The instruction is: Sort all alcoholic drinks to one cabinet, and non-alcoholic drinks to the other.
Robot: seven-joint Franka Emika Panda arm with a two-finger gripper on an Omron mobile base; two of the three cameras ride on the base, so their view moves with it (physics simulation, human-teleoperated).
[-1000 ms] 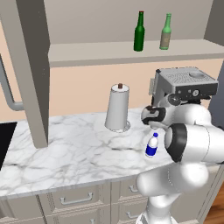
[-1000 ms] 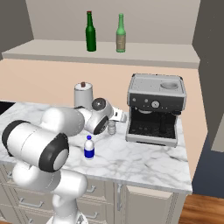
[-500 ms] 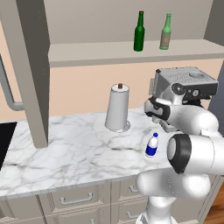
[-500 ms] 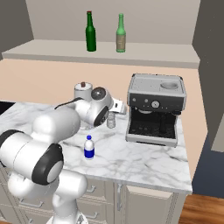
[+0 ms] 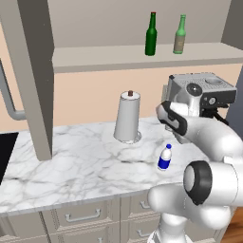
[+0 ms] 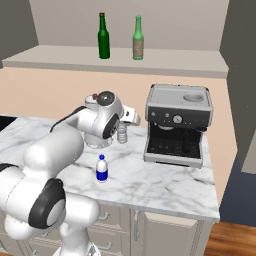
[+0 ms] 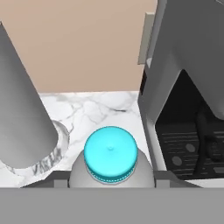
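fingers (image 7: 111,181) gripping teal-capped bottle (image 7: 110,158)

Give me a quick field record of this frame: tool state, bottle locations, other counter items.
tool: closed around the clear bottle, teal cap up, between paper towel roll and coffee machine
clear bottle: at the counter's back, whether lifted unclear
blue-labelled bottle: upright on the marble counter, untouched
dark green bottle: upright on the upper shelf
olive-green bottle: upright on the same shelf, beside it
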